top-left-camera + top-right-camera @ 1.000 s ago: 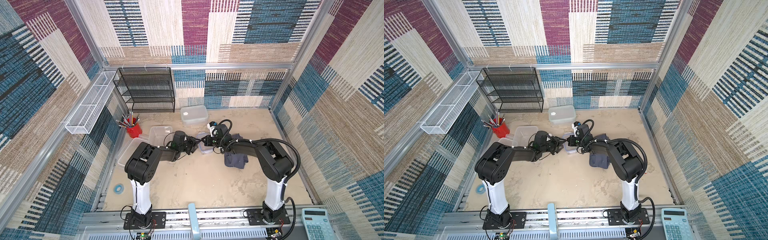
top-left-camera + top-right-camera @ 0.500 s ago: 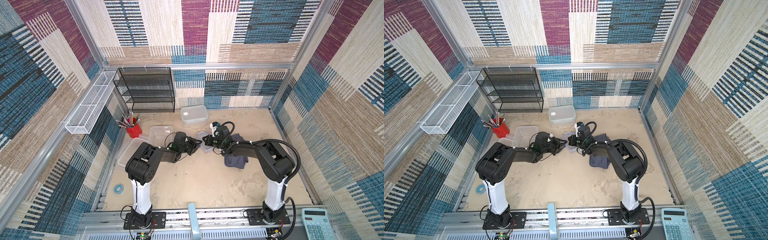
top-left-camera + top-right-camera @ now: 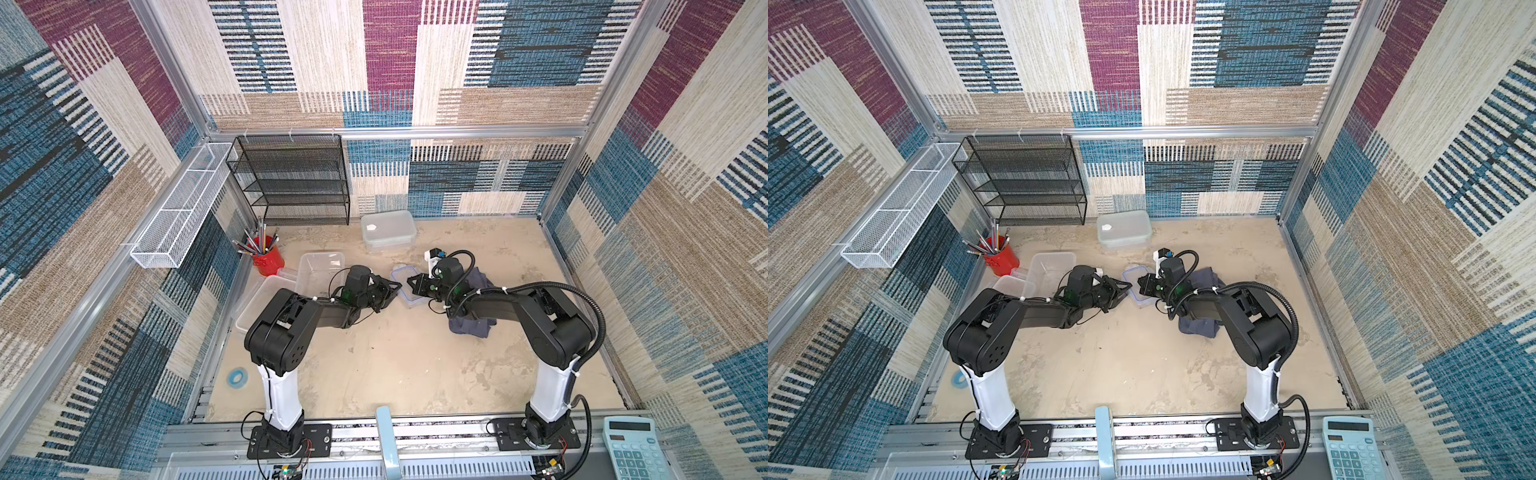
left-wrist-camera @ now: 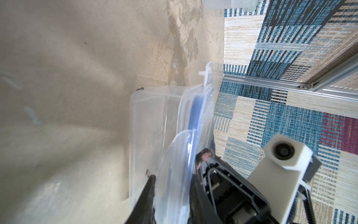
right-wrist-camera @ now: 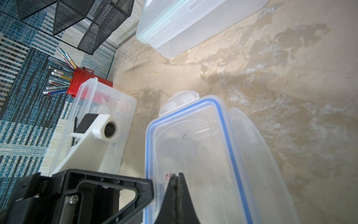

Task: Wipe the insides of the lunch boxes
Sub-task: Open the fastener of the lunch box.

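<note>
1. Spanning the whole scene, the sandy desk carries the same things in the same places as a second ago.
2. An open lunch box lies lidless near the desk's left edge. The green-rimmed lunch box sits lidded at the back edge. Neither has shifted.
3. The grey-blue cloth lies crumpled right of centre, under the right arm.
4. The small lunch box, with its blue-rimmed lid on, stands mid-desk between the two tools, where it was.
5. The left tool has narrowed its jaws since a second ago. It now clamps the end flap of the small box's lid, one finger on each side.
6. The right tool remains with its fingers pressed together, holding nothing, tips over the blue-rimmed lid.
</note>
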Controlling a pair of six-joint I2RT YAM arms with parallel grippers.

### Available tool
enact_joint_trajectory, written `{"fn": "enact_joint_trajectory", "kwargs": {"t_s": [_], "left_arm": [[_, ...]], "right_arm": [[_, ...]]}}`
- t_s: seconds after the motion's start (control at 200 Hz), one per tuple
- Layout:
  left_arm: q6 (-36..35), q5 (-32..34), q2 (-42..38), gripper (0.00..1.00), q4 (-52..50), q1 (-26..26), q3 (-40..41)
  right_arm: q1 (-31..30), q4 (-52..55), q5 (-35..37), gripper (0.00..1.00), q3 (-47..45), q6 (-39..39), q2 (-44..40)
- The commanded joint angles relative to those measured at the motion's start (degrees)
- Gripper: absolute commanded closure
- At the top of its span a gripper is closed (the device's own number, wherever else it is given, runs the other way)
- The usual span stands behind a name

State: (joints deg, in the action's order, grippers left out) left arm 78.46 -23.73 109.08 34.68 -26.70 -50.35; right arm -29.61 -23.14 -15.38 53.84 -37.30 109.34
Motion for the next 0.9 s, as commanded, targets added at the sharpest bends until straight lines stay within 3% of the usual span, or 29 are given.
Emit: {"fn": "enact_joint_trajectory", "kwargs": {"t_s": [0.0, 0.14, 0.506, 0.896], "left_arm": [[0.9, 2.3, -0.3, 1.00, 3.0, 0.2, 0.0], [-0.7, 1.6, 0.0, 1.00, 1.0, 0.2, -0.5], [-15.4, 2.4, 0.8, 1.00, -32.5, 0.5, -12.8], [-25.9, 3.9, 5.1, 1.00, -50.1, 1.3, -23.7]], "right_arm": [[-0.3, 19.2, 1.6, 1.00, -2.1, -1.3, 0.8], [-1.0, 20.1, 2.6, 1.00, -3.1, -1.3, -0.1], [-3.1, 21.5, 2.7, 1.00, -3.4, -1.6, -0.1], [-3.2, 24.6, 4.1, 1.00, -1.0, -0.2, -0.8]]}}
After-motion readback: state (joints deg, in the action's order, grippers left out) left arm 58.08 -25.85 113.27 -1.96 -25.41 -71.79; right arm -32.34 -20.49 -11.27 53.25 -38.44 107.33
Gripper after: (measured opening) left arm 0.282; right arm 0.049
